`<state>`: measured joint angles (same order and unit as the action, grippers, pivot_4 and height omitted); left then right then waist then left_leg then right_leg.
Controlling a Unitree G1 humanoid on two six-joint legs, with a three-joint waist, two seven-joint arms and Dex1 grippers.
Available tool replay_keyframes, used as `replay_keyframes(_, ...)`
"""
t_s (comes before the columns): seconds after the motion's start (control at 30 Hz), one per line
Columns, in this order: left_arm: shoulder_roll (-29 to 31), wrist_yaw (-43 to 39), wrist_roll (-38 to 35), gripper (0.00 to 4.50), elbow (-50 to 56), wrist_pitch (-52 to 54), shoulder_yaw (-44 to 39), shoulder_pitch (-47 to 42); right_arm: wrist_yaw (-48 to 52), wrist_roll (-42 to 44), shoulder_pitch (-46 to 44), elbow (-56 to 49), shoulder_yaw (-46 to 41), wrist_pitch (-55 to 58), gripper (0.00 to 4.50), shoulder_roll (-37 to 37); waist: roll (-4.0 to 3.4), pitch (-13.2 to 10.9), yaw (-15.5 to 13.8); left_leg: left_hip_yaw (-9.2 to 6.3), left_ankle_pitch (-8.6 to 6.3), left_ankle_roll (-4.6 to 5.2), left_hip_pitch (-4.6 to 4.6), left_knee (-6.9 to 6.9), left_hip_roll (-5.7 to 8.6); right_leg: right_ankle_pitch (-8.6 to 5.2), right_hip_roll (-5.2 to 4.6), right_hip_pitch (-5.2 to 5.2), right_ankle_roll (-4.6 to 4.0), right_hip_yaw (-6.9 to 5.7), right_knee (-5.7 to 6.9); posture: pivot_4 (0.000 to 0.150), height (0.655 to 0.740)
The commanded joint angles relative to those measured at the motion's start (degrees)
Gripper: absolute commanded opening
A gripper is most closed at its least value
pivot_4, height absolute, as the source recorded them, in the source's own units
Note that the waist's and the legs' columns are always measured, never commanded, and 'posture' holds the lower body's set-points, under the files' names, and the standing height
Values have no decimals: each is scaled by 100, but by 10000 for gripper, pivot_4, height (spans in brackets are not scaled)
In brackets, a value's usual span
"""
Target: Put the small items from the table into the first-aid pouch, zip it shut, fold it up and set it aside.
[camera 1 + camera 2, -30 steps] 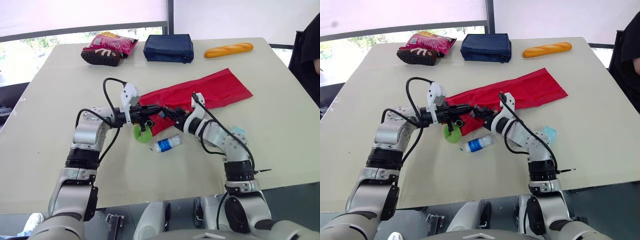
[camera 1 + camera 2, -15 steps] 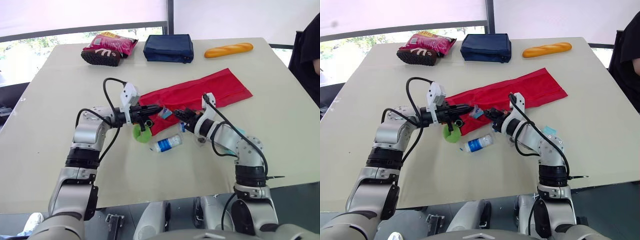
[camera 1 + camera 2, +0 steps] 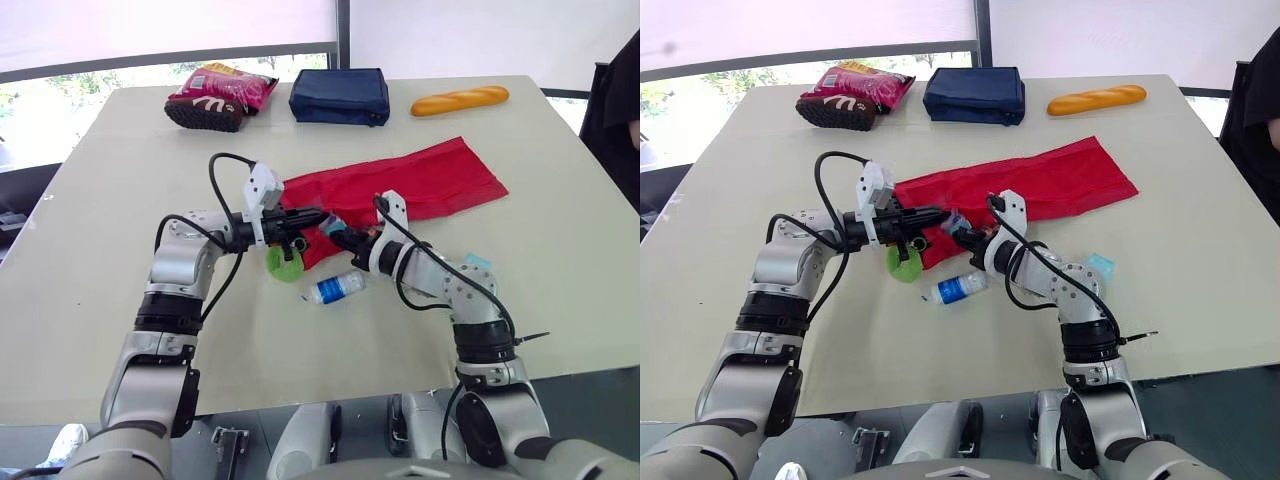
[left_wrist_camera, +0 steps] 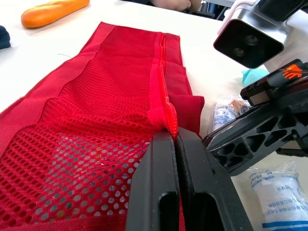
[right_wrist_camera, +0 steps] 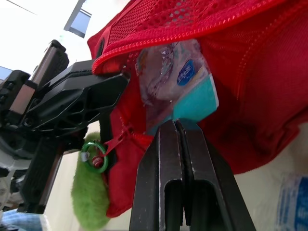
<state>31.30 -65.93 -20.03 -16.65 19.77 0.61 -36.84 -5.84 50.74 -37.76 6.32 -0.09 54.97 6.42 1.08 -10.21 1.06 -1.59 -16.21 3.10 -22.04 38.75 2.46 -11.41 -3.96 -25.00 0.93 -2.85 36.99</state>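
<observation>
The red first-aid pouch (image 3: 420, 180) lies unfolded, slanting across the middle of the tabletop (image 3: 120, 200). Both arms reach inward with bent elbows and meet at its near end. The left end effector (image 4: 174, 132) is pressed together on the mesh edge at the pouch's mouth. The right end effector (image 5: 175, 122) is shut beside a teal-cornered packet (image 5: 178, 82) at that opening. A wrapped bandage roll (image 3: 335, 288) lies just beside.

Far side, in row: shoe (image 3: 203, 112), pink snack bag (image 3: 228, 84), navy case (image 3: 339, 96), baguette (image 3: 459, 100).
</observation>
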Motion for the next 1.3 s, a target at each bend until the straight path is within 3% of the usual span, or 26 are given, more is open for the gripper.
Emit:
replay_keyframes(0.03,20,-78,-157,0,365,49,-41,59,256,-424,-374,397,28,-496,257,248,0,0,14,0,0,0,1,0,-2,0,-2,0,0,1,1,1500,7397)
replay_keyframes(0.23,104,-157,-97,0,379,-4,-34,163,653,-735,-616,589,-53,-812,257,258,0,0,2,3,1,-1,-1,-1,1,0,-4,-5,0,3,5,1500,7397)
replay_keyframes(0.63,918,-732,373,0,-418,-787,-20,188,2145,-159,632,-2364,114,118,257,-1271,0,0,7,3,0,-2,-62,1,8,2,-8,-66,1,7,8,1500,7397)
replay_keyframes(1.0,1657,-1367,952,0,-1765,-1736,81,-6,3001,80,1682,-3656,-563,-421,257,-2540,3,2,-22,6,-1,2,-62,6,8,3,-2,-65,3,1,14,1500,7397)
replay_keyframes(1.13,1753,-1454,1079,13141,-2398,-1923,59,-338,3112,239,1936,-3856,-743,-397,0,-2870,4,2,-30,3,-14,23,-66,33,5,2,0,-64,4,-5,31,1500,7397)
replay_keyframes(1.3,1672,-2102,488,38412,-1854,-1133,-70,-538,3095,157,2043,-3876,-702,-553,0,-3006,4,2,-32,6,-16,28,-68,57,8,2,-5,-62,6,-4,57,1500,7397)
